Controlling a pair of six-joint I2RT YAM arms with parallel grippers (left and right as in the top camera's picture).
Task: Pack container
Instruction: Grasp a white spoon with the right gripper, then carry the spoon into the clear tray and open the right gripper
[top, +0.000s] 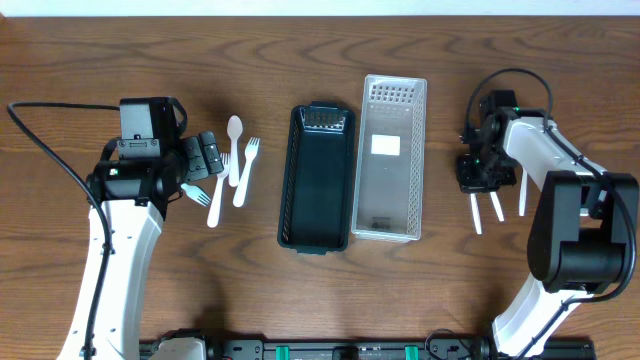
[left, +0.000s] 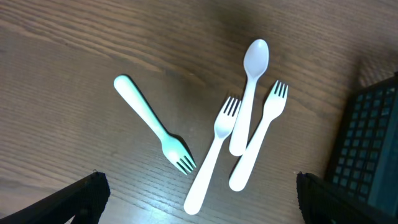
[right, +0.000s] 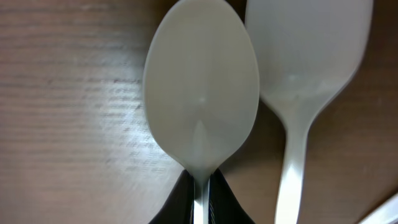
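My left gripper (top: 205, 157) is open and hovers over a group of plastic cutlery on the table. In the left wrist view its open jaws (left: 202, 208) frame a teal fork (left: 149, 121), a white spoon (left: 249, 93) and two white forks (left: 214, 149) (left: 261, 134). My right gripper (top: 485, 178) is shut on the neck of a white spoon (right: 202, 106), low at the table, with a second white spoon (right: 308, 62) beside it. Three white handles (top: 496, 205) stick out below it in the overhead view. The black container (top: 318, 175) and the clear container (top: 392, 158) stand side by side at the centre.
The black container's corner (left: 373, 143) shows at the right edge of the left wrist view. Another white utensil's tip (right: 388, 208) lies at the lower right of the right wrist view. The clear container holds a white label.
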